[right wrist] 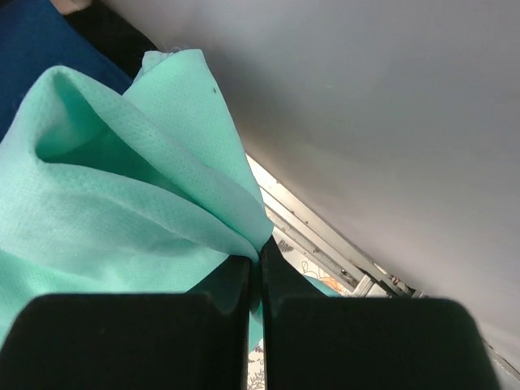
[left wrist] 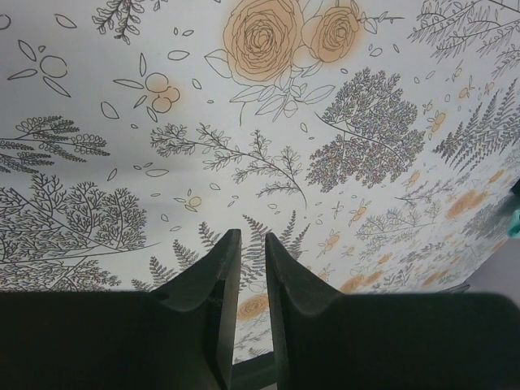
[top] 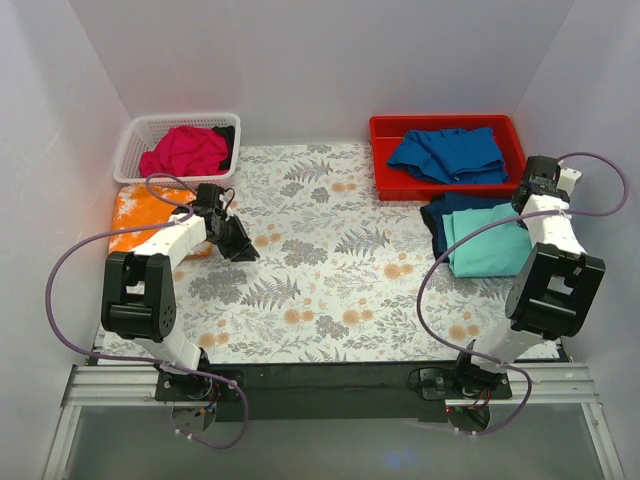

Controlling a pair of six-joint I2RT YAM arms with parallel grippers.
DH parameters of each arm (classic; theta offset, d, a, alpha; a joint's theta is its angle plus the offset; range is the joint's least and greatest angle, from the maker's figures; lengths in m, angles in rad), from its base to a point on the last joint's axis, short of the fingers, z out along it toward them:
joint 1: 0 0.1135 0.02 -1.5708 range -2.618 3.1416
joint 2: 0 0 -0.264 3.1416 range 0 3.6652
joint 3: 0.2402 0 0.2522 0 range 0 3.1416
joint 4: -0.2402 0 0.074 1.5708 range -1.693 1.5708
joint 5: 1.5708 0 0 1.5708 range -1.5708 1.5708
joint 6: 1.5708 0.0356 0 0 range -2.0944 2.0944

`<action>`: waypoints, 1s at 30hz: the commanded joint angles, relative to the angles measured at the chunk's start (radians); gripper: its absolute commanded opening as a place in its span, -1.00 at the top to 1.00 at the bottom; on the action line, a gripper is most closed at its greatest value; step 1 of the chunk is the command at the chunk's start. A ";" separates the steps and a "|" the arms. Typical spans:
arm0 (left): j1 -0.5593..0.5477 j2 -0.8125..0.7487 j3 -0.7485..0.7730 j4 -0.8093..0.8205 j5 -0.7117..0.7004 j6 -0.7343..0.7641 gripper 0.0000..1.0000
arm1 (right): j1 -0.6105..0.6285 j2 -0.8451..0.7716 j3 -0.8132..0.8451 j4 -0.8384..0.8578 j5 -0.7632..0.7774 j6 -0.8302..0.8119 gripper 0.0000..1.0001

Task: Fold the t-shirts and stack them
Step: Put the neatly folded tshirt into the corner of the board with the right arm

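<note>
The mint-teal t-shirt (top: 492, 248) lies at the right edge of the sheet, on top of a folded royal blue one (top: 447, 206). My right gripper (top: 524, 196) is shut on an edge of the mint-teal shirt (right wrist: 122, 187), whose cloth bunches up from the fingertips (right wrist: 257, 262). Another royal blue t-shirt (top: 450, 153) lies in the red tray (top: 385, 185). A magenta-pink t-shirt (top: 185, 150) fills the white basket (top: 135, 140). The orange mottled t-shirt (top: 135, 213) lies at the left edge. My left gripper (top: 240, 247) hovers over the sheet, its jaws almost together and empty (left wrist: 252, 237).
The white sheet with grey ferns and orange flowers (top: 330, 270) covers the table. White walls close in the back and both sides. A metal rail (top: 330, 385) runs along the near edge.
</note>
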 commanded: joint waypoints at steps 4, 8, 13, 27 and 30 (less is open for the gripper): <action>0.004 -0.002 0.031 -0.001 0.029 0.016 0.66 | -0.025 0.077 0.062 0.035 -0.034 0.023 0.76; 0.004 0.001 0.028 0.003 0.034 0.022 0.65 | -0.025 0.075 0.069 0.028 -0.039 0.025 0.01; 0.004 0.007 0.027 0.018 0.037 0.027 0.65 | -0.025 0.020 0.070 0.020 -0.034 0.036 -0.34; 0.004 -0.002 0.015 0.039 0.035 0.042 0.65 | 0.038 -0.134 -0.022 0.083 -0.287 -0.010 -0.35; 0.004 -0.007 0.004 0.042 0.034 0.039 0.65 | 0.041 -0.086 -0.043 0.081 -0.330 0.002 -0.34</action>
